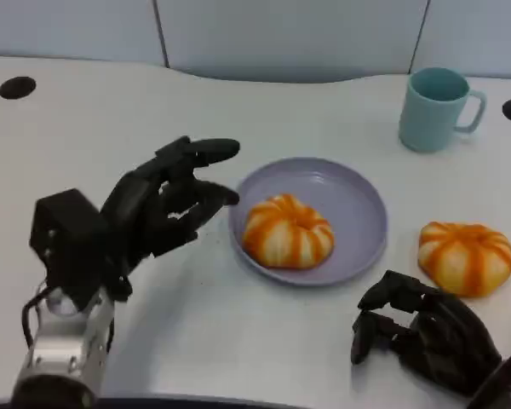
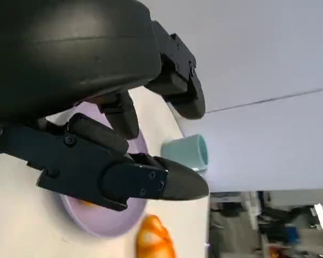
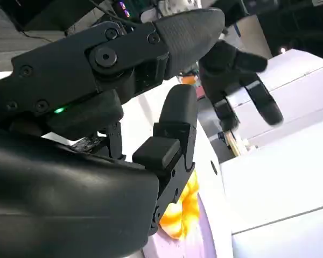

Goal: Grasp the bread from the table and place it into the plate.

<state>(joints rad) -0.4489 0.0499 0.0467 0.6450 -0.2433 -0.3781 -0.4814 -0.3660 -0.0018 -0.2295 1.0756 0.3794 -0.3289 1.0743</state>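
Head view: nearest to me, lower right of the frame, my right hand (image 1: 426, 332) is sitting low over the white table (image 1: 111, 128), fingers curled inward with nothing in them, clenched on air. Lower left, my left hand (image 1: 157, 209) is hovering raised, fingers spread apart and pointing toward the plate, released and gripping nothing.

Just above the right hand, at right center, one orange-striped bread (image 1: 465, 256) is lying on the table, beside the plate but apart from it. I'm seeing a second bread (image 1: 287, 232) sitting inside the lavender plate (image 1: 358, 200) at frame center, on its left half. The left fingertips are stopping just short of the plate's left rim.

Farther back, upper right, a teal mug (image 1: 434, 108) is standing upright, handle to the right, well apart from the plate.

In the left wrist view I'm getting spread black fingers (image 2: 151, 180) over the plate's edge, with the mug beyond. In the right wrist view the fingers (image 3: 172, 134) are partly hiding a bread on the plate.
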